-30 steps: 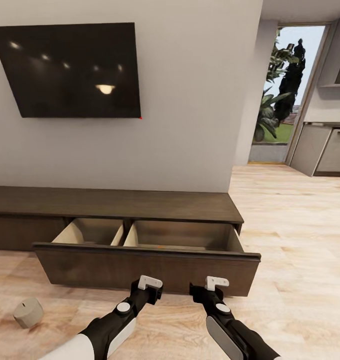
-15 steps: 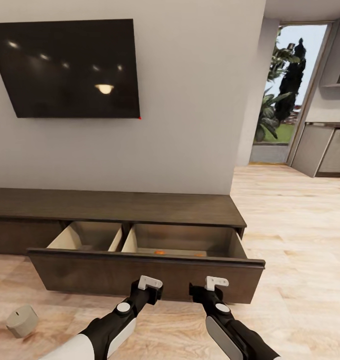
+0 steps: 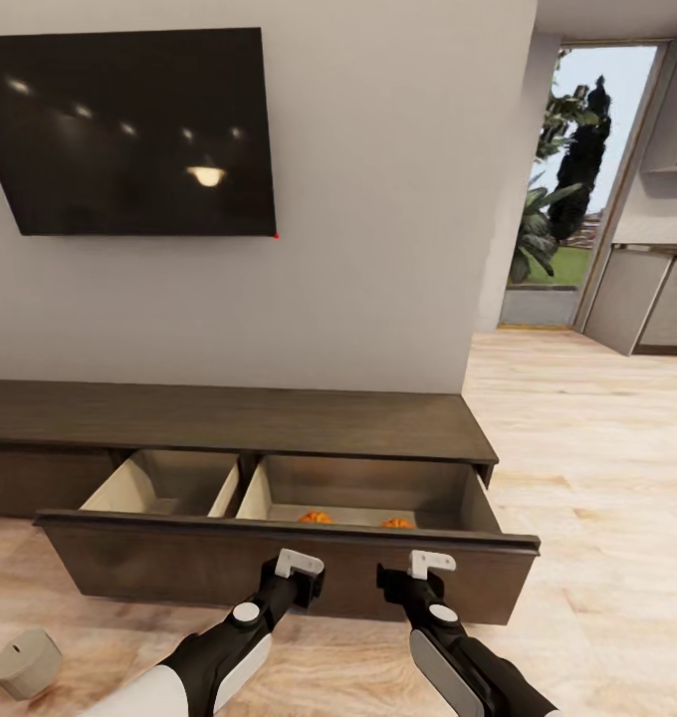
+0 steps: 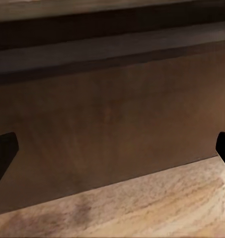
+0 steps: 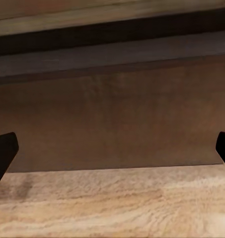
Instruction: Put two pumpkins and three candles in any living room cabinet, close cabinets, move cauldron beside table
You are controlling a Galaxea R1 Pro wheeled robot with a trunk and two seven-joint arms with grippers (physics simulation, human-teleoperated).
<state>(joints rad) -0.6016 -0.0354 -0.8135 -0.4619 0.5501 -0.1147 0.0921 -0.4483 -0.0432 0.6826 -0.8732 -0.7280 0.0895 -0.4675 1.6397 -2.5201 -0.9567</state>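
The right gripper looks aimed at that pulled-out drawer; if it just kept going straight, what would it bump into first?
Most likely the dark wood drawer front of the cabinet. The right gripper points at it with its fingers spread and nothing between them. How close it already is, I cannot tell.

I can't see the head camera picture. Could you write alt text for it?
A long dark wood cabinet has a drawer pulled open, with two orange pumpkins in its right compartment. Two robot grippers, left and right, hang before it; a beige candle lies on the floor left, below a black TV.
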